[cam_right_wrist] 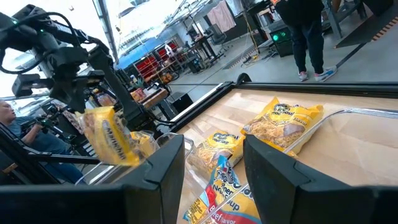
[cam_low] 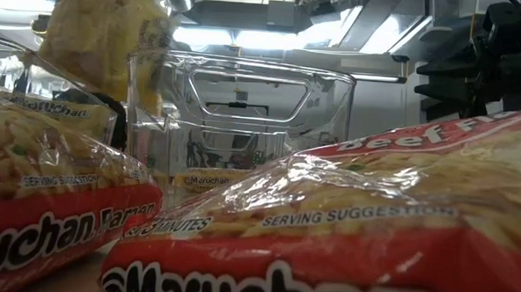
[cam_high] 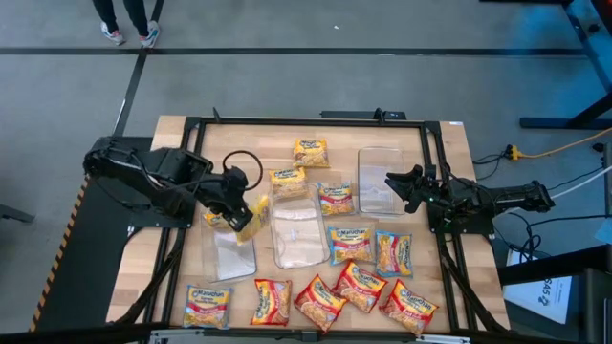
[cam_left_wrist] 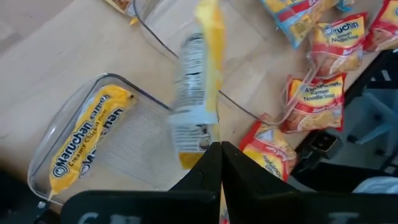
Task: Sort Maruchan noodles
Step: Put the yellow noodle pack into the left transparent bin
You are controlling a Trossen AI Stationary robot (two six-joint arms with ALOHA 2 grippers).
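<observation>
Left end effector (cam_high: 239,216) pinches 1 yellow plastic noodle packet (cam_high: 252,218) at centre-left; it should release low over the clear rectangular tray (cam_high: 232,256). Right end effector (cam_high: 400,184) waits partly open.

Above the left tray (cam_high: 232,256) we are seeing the left gripper (cam_high: 239,212) holding one packet (cam_high: 253,218), another packet (cam_left_wrist: 87,140) lying inside that tray. The right gripper (cam_high: 394,182) is hanging beside the far-right tray (cam_high: 381,177), and loose packets (cam_high: 325,302) are lining the table's (cam_high: 172,134) near edge.

Wooden table (cam_high: 182,134) carries noodle packets (cam_high: 349,244) (scattered) and clear trays (cam_high: 381,177).
</observation>
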